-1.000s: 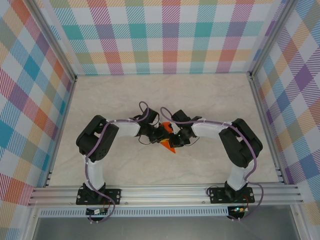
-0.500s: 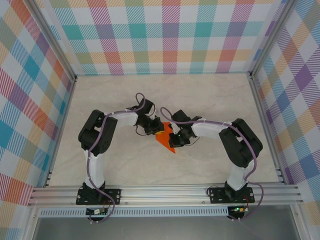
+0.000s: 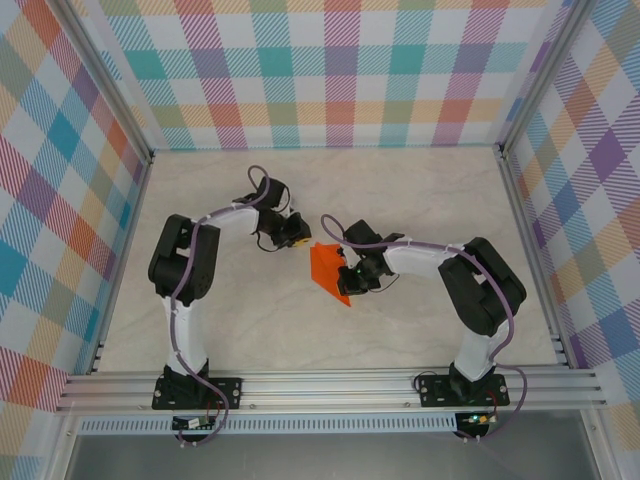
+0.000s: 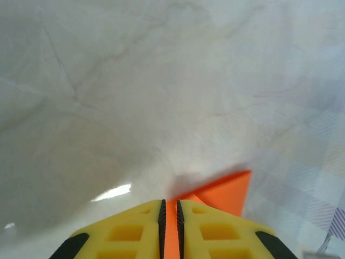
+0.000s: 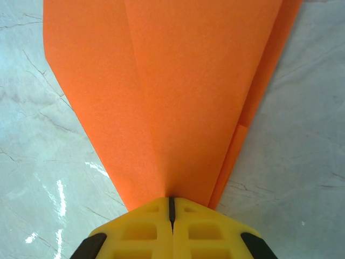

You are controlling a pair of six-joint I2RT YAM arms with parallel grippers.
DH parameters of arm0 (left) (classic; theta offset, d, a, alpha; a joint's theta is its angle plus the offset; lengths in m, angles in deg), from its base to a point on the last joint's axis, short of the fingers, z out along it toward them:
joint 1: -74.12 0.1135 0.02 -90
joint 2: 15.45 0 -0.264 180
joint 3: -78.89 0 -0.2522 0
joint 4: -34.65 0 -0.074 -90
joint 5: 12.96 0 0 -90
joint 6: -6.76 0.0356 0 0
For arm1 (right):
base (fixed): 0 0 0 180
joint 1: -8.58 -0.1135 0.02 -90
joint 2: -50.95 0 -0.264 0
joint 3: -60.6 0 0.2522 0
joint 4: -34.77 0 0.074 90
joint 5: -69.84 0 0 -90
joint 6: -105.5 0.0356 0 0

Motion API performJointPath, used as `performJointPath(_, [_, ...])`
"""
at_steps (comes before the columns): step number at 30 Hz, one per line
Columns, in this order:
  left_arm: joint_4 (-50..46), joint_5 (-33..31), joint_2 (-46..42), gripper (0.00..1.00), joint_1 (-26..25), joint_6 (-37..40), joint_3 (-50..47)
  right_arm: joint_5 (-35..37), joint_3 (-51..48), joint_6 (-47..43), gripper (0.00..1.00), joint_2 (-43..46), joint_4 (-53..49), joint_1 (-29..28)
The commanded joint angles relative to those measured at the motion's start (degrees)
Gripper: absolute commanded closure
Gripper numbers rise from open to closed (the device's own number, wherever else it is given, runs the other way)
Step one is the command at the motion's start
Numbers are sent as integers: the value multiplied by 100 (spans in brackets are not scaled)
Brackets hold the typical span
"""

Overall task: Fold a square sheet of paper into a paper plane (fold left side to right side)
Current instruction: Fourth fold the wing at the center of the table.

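Bright even light, glare on table (image 4: 110, 191), soft wrist views

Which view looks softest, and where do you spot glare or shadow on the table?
Left wrist: the table looks soft, with a white glare patch and a dark shadow beside the orange paper. Right wrist: the paper's creases are crisp, glare streaks on the table lower left. Top external: even light, sharp throughout.
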Motion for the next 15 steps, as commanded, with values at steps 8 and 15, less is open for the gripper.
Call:
performJointPath(8, [860, 503, -1147, 84, -574, -139, -1122, 213, -294, -83, 100, -410, -964, -61])
performJointPath(15, [1354, 552, -389, 86, -1086, -473, -1021, 194, -261, -74, 100, -400, -971, -63])
